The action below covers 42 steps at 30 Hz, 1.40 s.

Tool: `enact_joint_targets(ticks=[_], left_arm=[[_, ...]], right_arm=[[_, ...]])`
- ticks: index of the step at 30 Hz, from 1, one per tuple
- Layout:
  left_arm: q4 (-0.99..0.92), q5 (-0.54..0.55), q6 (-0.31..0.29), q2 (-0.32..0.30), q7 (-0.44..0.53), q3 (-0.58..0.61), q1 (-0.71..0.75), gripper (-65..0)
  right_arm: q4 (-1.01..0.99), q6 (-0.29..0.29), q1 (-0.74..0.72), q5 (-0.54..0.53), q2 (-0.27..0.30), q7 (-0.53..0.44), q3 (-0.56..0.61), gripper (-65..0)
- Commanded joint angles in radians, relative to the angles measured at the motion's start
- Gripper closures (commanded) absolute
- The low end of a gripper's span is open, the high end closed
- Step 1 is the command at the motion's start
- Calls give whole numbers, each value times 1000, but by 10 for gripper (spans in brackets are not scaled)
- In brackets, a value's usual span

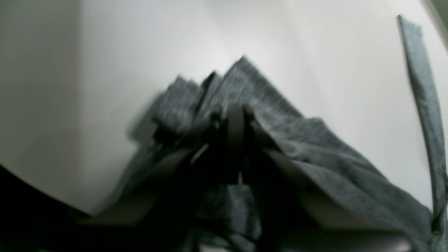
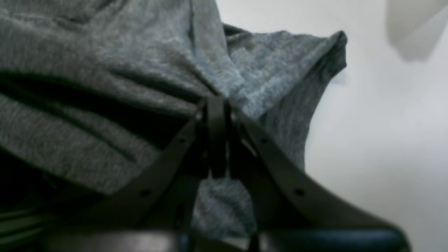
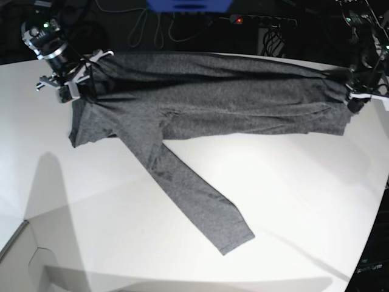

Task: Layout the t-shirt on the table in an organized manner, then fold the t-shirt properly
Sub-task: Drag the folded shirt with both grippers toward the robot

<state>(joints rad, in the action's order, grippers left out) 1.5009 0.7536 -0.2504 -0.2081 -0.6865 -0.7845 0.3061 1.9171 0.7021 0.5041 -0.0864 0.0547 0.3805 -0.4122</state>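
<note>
The dark grey t-shirt (image 3: 213,97) is stretched wide across the far part of the white table (image 3: 292,201). One long sleeve (image 3: 200,201) trails diagonally toward the front. My right gripper (image 3: 76,82) is shut on the shirt's left end. In the right wrist view the jaws (image 2: 217,101) pinch bunched fabric (image 2: 105,52). My left gripper (image 3: 352,94) is shut on the shirt's right end. In the left wrist view it (image 1: 236,112) clamps folded fabric (image 1: 245,84) above the table (image 1: 122,52). A thin strip of cloth (image 1: 423,105) hangs at the right.
Cables and a power strip (image 3: 261,21) lie behind the table's far edge, with a blue object (image 3: 188,5) at the top. The table's curved edge (image 3: 377,225) runs down the right. A pale ledge (image 3: 18,249) sits at the front left corner.
</note>
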Motion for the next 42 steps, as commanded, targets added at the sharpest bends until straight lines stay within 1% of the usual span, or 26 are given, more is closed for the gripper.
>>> enact_joint_targets(ticks=[1, 6, 14, 19, 22, 28, 31, 33, 36, 40, 42], left_arm=[[4, 13, -5, -20, 20, 3, -14, -1], [-59, 13, -5, -17, 14, 6, -58, -1], [-61, 13, -5, -21, 11, 1, -101, -1], [-61, 13, -5, -23, 18, 0, -109, -1], [-61, 11, -5, -24, 12, -2, -135, -1], [-61, 11, -5, -24, 18, -2, -144, -1], [-61, 11, -5, -52, 20, 3, -144, -1], [-61, 11, -5, -55, 20, 0, -146, -1], [-61, 11, -5, -57, 20, -2, -163, -1], [-84, 11, -5, -58, 18, -2, -172, -1], [-102, 11, -5, -75, 18, 3, -172, -1]], right_arm=[[15, -4, 11, -13, 7, -19, -21, 0], [15, -4, 41, -13, 9, -19, -40, 0], [23, -4, 104, -14, 3, -22, -38, 0], [22, -4, 133, -14, -3, -87, -37, 0], [18, -4, 133, -14, -19, -91, -35, 0], [-40, -4, 130, -6, -13, -91, 12, 0], [-71, -4, 130, 56, -13, -96, 42, 0], [-89, -4, 130, 92, -13, -97, 57, 0], [-87, -4, 130, 95, -13, -99, 52, 0], [-35, -4, 141, 98, -11, -99, 36, 0], [-5, -4, 155, 99, -6, -99, 26, 0]])
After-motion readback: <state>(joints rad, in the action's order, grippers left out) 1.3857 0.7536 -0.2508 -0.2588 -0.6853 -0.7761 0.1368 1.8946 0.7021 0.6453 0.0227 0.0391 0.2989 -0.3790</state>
